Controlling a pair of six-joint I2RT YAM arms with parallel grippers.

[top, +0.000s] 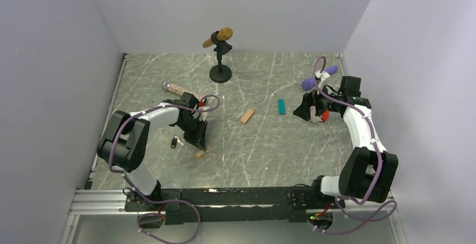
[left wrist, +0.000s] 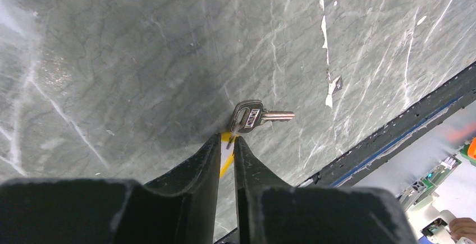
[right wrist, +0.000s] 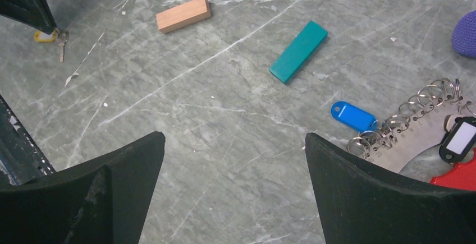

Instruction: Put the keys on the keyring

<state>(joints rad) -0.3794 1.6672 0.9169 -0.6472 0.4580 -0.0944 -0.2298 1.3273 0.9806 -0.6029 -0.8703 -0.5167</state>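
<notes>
Toward the front-left of the surface [top: 264, 148], the left jaws point down at the yellow key [left wrist: 252, 116]. They stand nearly together with its yellow tag in the narrow gap; whether they pinch it I cannot tell. The key lies flat, with bare surface between it and the near rail [left wrist: 393, 134]. One black key [top: 175, 142] lies just left of those jaws.

Walls close the left, back and right sides. Near the right wall the right jaws stand wide open with nothing between them. The keyring [right wrist: 404, 129] lies on the surface just beside their right finger, with its row of small rings and its red fob [right wrist: 463, 178]. One blue tag [right wrist: 352, 116] lies at the rings, and one black tag [right wrist: 460, 140] rests on the keyring.

The middle is open except for two blocks, well apart: one salmon block [right wrist: 183, 14] and one teal block [right wrist: 298, 51]. One purple mic [top: 317, 78] lies by the back-right corner. There are two other mics: a standing mic [top: 220, 53] at the back and a lying mic [top: 177, 90] behind the left arm.
</notes>
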